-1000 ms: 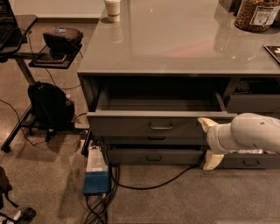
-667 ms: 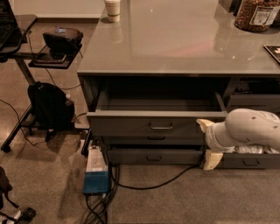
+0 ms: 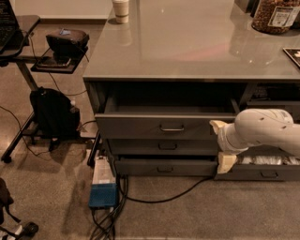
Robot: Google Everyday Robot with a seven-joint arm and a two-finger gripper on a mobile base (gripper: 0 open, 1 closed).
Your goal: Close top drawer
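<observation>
The top drawer (image 3: 136, 127) stands partly pulled out from under the grey worktop (image 3: 187, 51). Its flat front carries one small central handle (image 3: 172, 127). The gripper (image 3: 220, 144) sits against the right end of the top drawer's front with its jaws spread and gripping nothing, and the white arm (image 3: 269, 129) reaches in from the drawer's right.

Above the top drawer the worktop is smooth and glossy. It bears one cup (image 3: 121, 9) far behind the drawer's left part and one jar (image 3: 276, 16) far behind its right end. In front of the top drawer lies a speckled floor (image 3: 211, 215).

Left of the top drawer we see one black backpack (image 3: 54, 112) and one side stand (image 3: 54, 65) with a dark device (image 3: 68, 40) on it. Below the drawer's left corner lies one blue-and-white box (image 3: 104, 185) among cables.

Compared with a second ago, the top drawer's front sits slightly further in. The gripper keeps to the same right end, and the arm is a little higher.

We count five drawer fronts. They are the top drawer, two shallower drawer fronts (image 3: 140, 147) beneath it, one low drawer (image 3: 262, 174) to its lower right, and one at the upper right behind the arm.
</observation>
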